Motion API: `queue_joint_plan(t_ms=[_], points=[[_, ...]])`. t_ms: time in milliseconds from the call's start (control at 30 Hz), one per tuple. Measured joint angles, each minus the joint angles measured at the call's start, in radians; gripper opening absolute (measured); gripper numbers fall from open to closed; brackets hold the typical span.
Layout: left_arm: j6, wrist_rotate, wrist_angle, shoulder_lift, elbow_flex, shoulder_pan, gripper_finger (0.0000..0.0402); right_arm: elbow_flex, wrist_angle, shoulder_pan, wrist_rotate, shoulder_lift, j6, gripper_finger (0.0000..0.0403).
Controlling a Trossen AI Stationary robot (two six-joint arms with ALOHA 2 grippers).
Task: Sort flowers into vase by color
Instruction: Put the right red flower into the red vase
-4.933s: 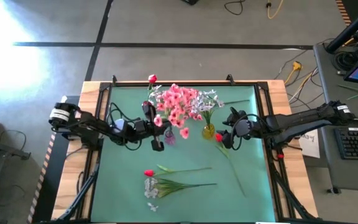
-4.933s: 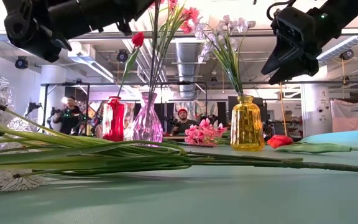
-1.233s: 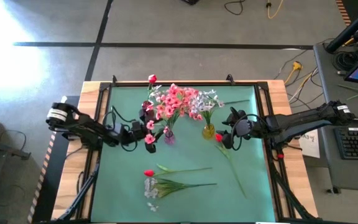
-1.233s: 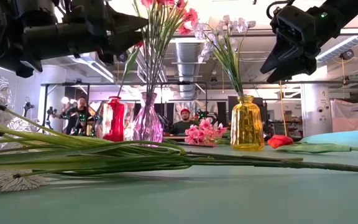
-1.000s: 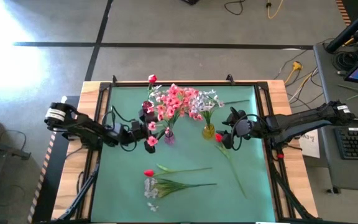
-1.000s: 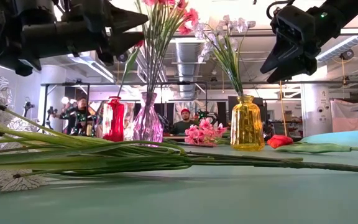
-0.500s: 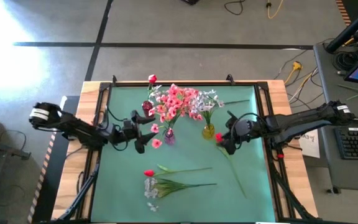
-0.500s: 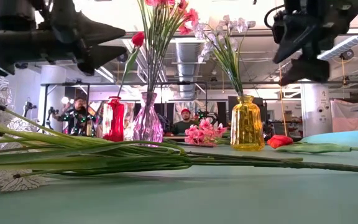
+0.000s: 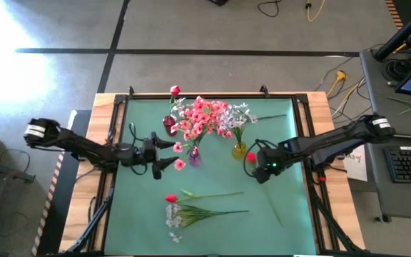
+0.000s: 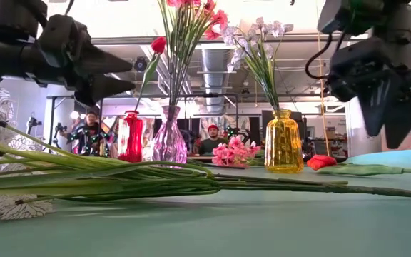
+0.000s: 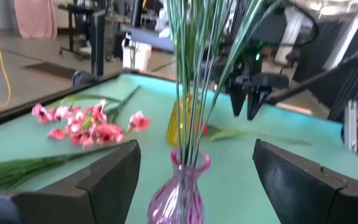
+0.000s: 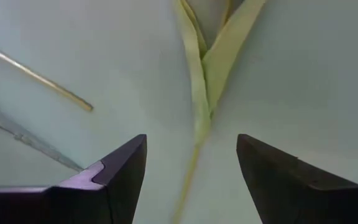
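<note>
From above I see my right gripper (image 9: 264,171) lowered over the red flower (image 9: 251,158) that lies on the green table (image 9: 212,228) beside the yellow vase (image 9: 240,150). My right wrist camera adds what that view cannot: my fingers (image 12: 107,180) are spread wide and empty, and the flower's stem with its pale green leaves (image 12: 205,68) runs straight down the gap between them, touching neither. The blossom itself falls outside that picture.

My left gripper (image 9: 164,153) hangs in the air just beside the pink vase (image 9: 194,157), jaws parted and holding nothing. Through my left wrist camera the pink vase (image 11: 180,196) stands between my fingers (image 11: 107,177) but farther ahead, its green stems rising out of the picture so the blossoms are cut off. A pink spray (image 11: 82,123) lies on the table beyond.

The level view shows a red vase (image 10: 130,137) with one red bloom, visible from overhead just left of the pink blossoms (image 9: 200,118). Nearer the table's front edge lie another red flower (image 9: 171,198) and white sprays (image 9: 173,212), well apart from both my grippers.
</note>
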Motion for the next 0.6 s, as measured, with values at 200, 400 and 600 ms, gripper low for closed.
queue_joint_plan(t_ms=[200, 400, 600], points=[[-0.037, 0.001, -0.177, -0.049, 0.036, 0.000, 0.0298, 0.048, -0.008, 0.019, -0.024, 0.124, 0.022, 0.0228], [-0.107, 0.089, -0.348, -0.074, 0.088, -0.005, 0.0298, 0.060, -0.031, 0.041, -0.024, 0.235, 0.018, 0.0224], [-0.106, 0.094, -0.438, -0.077, 0.158, -0.037, 0.0298, 0.065, -0.028, 0.052, -0.025, 0.291, -0.004, 0.0223]])
